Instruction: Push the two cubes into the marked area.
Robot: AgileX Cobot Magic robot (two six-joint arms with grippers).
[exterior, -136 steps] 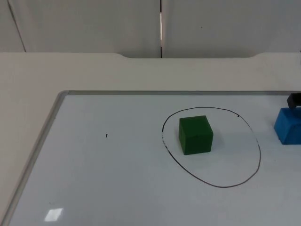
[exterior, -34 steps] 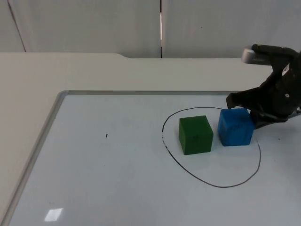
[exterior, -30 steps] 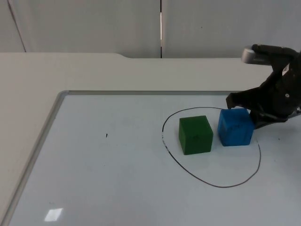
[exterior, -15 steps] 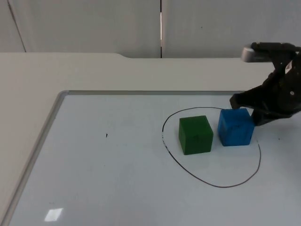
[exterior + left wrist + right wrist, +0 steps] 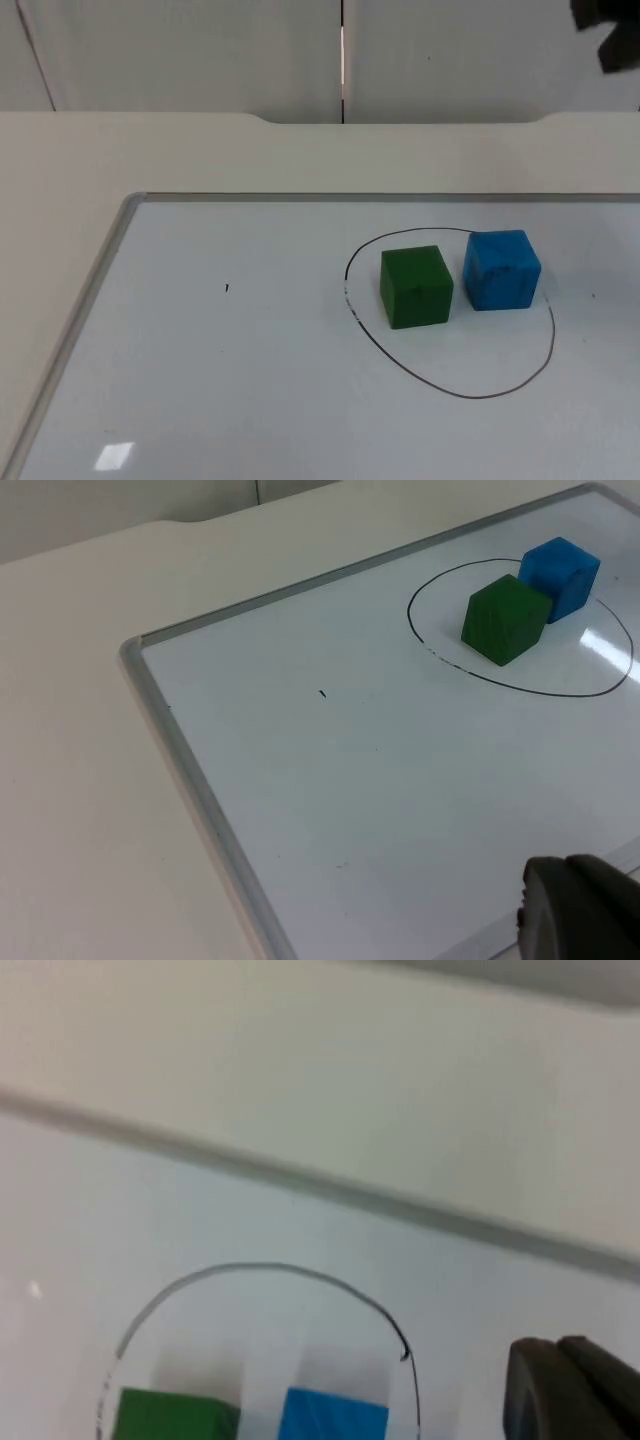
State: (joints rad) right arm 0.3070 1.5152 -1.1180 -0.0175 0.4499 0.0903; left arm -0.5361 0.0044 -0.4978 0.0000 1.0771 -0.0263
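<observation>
A green cube [image 5: 416,287] and a blue cube [image 5: 501,270] stand side by side, a small gap apart, inside a black hand-drawn ring [image 5: 470,396] on the whiteboard. The blue one is close to the ring's far right edge. My right gripper [image 5: 606,32] is lifted high at the far right, away from both cubes. From the right wrist I look down on the green cube [image 5: 178,1415], the blue cube [image 5: 333,1418] and the ring [image 5: 260,1266]. My left gripper [image 5: 580,920] waits over the board's near side, far from the green cube [image 5: 506,620] and the blue cube [image 5: 560,572].
The whiteboard [image 5: 250,380] has a grey frame [image 5: 95,290] along its left and far edges and lies on the beige table [image 5: 150,150]. A small black mark [image 5: 227,288] sits on the board left of the ring. A grey partition wall [image 5: 200,50] stands behind.
The blue cube went from outside the ring at the right to inside it, beside the green cube. In the last half second my right gripper left the blue cube and rose up and back.
</observation>
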